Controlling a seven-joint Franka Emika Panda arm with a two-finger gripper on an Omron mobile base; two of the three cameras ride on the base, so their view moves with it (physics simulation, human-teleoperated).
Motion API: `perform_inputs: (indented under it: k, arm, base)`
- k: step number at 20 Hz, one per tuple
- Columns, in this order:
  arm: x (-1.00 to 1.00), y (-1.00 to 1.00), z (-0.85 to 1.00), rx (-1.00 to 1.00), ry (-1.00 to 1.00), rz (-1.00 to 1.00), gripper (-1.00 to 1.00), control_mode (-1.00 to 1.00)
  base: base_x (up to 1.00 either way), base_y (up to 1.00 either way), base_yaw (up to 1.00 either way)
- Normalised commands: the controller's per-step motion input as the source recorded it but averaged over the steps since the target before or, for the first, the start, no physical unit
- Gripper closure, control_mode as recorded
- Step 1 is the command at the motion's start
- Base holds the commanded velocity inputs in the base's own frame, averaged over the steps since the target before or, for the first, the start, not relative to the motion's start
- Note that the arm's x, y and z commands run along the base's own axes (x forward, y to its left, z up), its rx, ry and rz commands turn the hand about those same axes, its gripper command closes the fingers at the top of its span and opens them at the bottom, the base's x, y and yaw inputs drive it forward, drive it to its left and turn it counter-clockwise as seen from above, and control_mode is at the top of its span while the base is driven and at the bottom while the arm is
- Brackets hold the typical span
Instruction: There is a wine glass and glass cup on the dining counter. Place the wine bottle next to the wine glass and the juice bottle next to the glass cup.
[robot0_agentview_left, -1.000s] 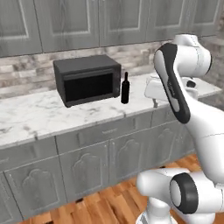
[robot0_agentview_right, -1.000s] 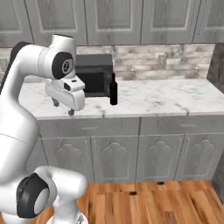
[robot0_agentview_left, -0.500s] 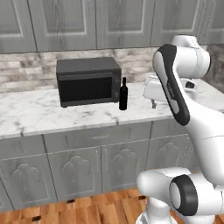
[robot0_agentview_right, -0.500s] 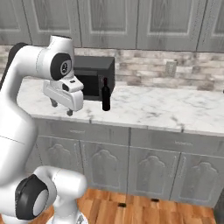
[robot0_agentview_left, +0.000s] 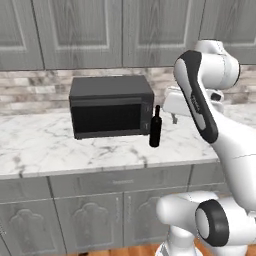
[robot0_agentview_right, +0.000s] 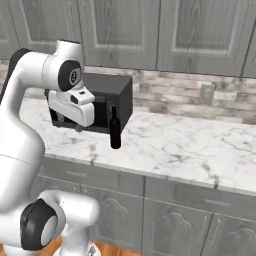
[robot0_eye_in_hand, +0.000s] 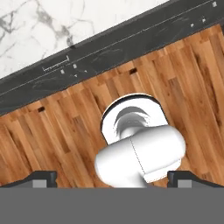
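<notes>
Grey cabinets and a marble wall counter (robot0_agentview_left: 60, 150) take up most of our left base view, with a black microwave (robot0_agentview_left: 111, 112) sitting on it and the wine bottle (robot0_agentview_left: 155, 127) standing upright just beside the microwave's right end, close to the counter's front edge. Our arm is raised with the gripper (robot0_agentview_left: 174, 118) hanging just to the right of the bottle, apart from it, and from this side we can't tell how the fingers are set. Over in the right base view it's the same deal: wine bottle (robot0_agentview_right: 115, 129) upright in front of the microwave (robot0_agentview_right: 107, 100), gripper (robot0_agentview_right: 78, 128) to its left and holding nothing. The hand view looks straight down past the counter edge (robot0_eye_in_hand: 109, 43) at the wood floor (robot0_eye_in_hand: 57, 140), and the two finger tips sit at opposite bottom corners, so the gripper (robot0_eye_in_hand: 111, 177) is spread wide and empty. We'd say we're at the very first step, lining up to grab the wine bottle. Next move probably calls for driving the base further up to the counter to reach the bottle without knocking it into the microwave.
</notes>
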Motion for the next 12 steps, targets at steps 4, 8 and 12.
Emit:
perform_inputs:
  k: [4,8,12]
  arm:
    - [0.00,0.00,0.00,0.00,0.00,0.00,-1.00,1.00]
    - [0.00,0.00,0.00,0.00,0.00,0.00,-1.00,1.00]
    - [0.00,0.00,0.00,0.00,0.00,0.00,-1.00,1.00]
  base:
    - [0.62,-0.01,0.00]
    - [0.29,0.07,-0.01]
    - [0.27,0.04,-0.03]
